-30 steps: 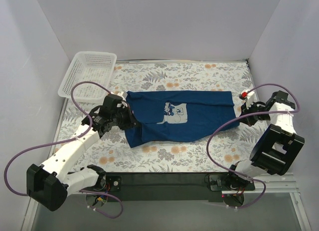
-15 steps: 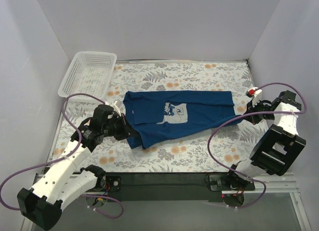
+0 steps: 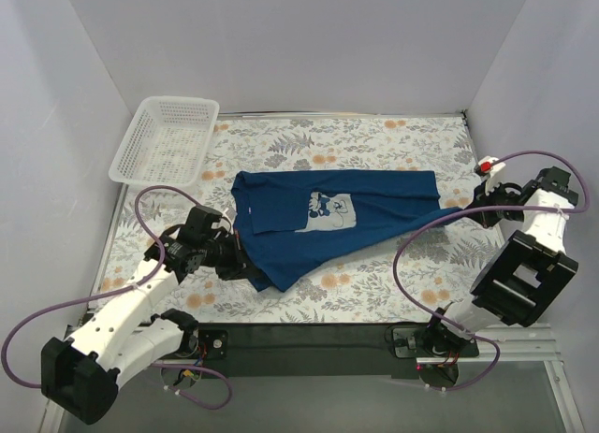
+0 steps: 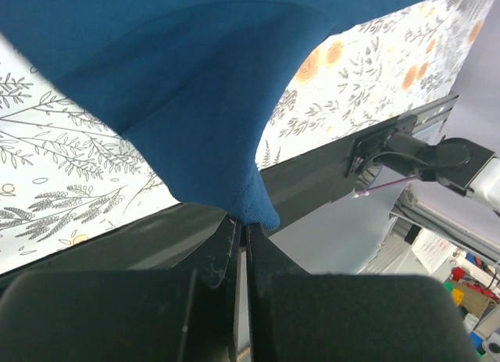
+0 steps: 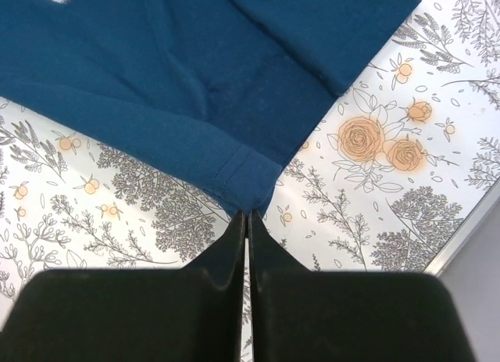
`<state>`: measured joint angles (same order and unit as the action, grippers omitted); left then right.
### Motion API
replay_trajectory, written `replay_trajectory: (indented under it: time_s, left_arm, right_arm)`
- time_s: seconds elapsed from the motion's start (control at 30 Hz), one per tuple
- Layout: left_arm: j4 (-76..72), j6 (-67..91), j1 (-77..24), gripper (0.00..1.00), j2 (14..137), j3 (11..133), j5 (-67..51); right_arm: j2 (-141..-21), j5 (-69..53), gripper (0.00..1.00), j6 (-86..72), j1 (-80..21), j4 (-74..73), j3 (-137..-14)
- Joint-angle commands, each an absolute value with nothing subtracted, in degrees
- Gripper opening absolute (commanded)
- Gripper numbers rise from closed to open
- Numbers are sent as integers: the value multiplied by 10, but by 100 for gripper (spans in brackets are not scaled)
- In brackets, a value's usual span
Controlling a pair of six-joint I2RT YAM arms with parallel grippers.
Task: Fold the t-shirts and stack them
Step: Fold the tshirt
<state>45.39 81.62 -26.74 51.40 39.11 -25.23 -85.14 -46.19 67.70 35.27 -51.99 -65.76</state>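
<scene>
The dark navy-blue t-shirt (image 3: pixel 374 213) lies spread on the floral table with its pale mouse print (image 3: pixel 329 211) facing up. My left gripper (image 3: pixel 251 270) is shut on the shirt's near left corner and holds it lifted, so the cloth hangs from the jaws in the left wrist view (image 4: pixel 195 104). My right gripper (image 3: pixel 468 211) is shut on the shirt's right hem corner, low over the table. The stitched hem (image 5: pixel 246 182) sits right at the fingertips in the right wrist view.
A white mesh basket (image 3: pixel 164 138) stands at the far left corner. The black front rail (image 3: pixel 309 338) runs along the near edge. White walls close the table on the left, back and right; the right gripper is near the right wall.
My left gripper has moved toward the near edge, dragging the shirt's left corner with it. My right gripper has moved right, pulling the hem corner out.
</scene>
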Motion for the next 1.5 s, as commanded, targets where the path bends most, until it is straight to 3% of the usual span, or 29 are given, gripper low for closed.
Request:
replay_trajectory:
  time_s: [0.0, 0.27, 0.6, 1.17, 1.47]
  left_arm:
    - [474, 802, -265, 0, 523, 394, -277]
    - [461, 800, -265, 0, 548, 433, -299]
    - [558, 780, -265, 0, 536, 533, -291]
    - [612, 764, -265, 0, 501, 499, -302]
    - [564, 786, -265, 0, 493, 403, -339]
  right_arm:
    - [-867, -487, 1, 679, 359, -526, -679]
    - [-886, -490, 1, 707, 359, -540, -666]
    - [-882, -449, 1, 828, 359, -627, -646]
    - [-795, -360, 1, 882, 379, -637, -581]
    - [-794, -330, 1, 911, 404, -641, -576]
